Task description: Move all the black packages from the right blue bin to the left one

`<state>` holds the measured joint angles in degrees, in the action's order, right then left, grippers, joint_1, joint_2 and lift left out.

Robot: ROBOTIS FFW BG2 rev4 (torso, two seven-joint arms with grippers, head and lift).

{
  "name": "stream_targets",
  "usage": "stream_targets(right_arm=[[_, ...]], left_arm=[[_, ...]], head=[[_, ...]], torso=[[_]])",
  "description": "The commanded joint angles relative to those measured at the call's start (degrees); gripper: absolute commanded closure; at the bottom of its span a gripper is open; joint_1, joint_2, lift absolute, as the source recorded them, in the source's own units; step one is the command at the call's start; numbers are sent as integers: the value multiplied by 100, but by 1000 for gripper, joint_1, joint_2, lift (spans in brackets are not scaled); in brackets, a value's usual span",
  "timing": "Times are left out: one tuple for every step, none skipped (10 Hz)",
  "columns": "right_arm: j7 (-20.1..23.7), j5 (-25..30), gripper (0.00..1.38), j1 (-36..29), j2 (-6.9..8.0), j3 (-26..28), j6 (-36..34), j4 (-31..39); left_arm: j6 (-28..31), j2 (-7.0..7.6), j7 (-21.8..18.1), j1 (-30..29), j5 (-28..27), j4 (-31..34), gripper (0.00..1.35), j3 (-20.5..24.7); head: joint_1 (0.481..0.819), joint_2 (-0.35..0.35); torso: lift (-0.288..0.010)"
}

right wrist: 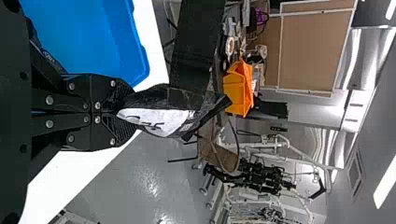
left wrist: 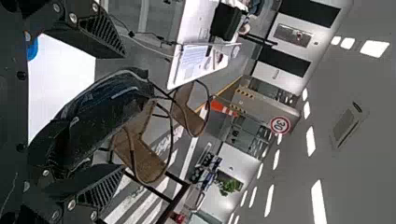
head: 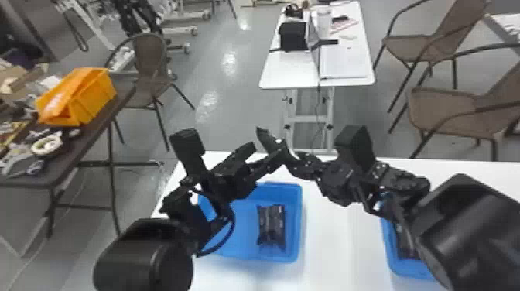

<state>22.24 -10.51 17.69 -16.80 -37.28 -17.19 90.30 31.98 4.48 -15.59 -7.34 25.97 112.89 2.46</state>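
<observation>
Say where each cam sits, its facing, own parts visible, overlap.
Head view: on the head, facing forward and down at two blue bins; left arm and right arm visible.
Left wrist view: left wrist, facing chairs across the room; left gripper, jaws open around a black package.
Right wrist view: right wrist, facing robot's left; right gripper, jaws shut on a black package.
Shared: head and right wrist views both show the orange bin.
</observation>
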Motion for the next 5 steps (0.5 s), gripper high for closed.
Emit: stream_targets(right_arm=[[0, -4, 1277, -3, 28, 1, 32, -21], [0, -4, 1277, -3, 37, 1, 32, -30], [0, -13, 1277, -3, 45, 1, 32, -39], [0, -13, 1277, 6, 63, 1, 50, -47], [0, -4, 1277, 6, 80, -8, 50, -56]], left_arm=[[80, -8, 74, -22, 216, -48, 1102, 9], [54, -17, 82, -57, 418, -154, 1219, 26], [-201, -52, 91, -128, 497, -224, 1219, 0], [-298, -87, 91, -163, 506, -241, 1219, 9], [-403, -87, 82, -180, 506, -259, 1219, 0]], head=[[695, 213], [695, 213], [695, 213], [695, 213], [695, 214]], torso=[[0], [0], [0], [0], [0]])
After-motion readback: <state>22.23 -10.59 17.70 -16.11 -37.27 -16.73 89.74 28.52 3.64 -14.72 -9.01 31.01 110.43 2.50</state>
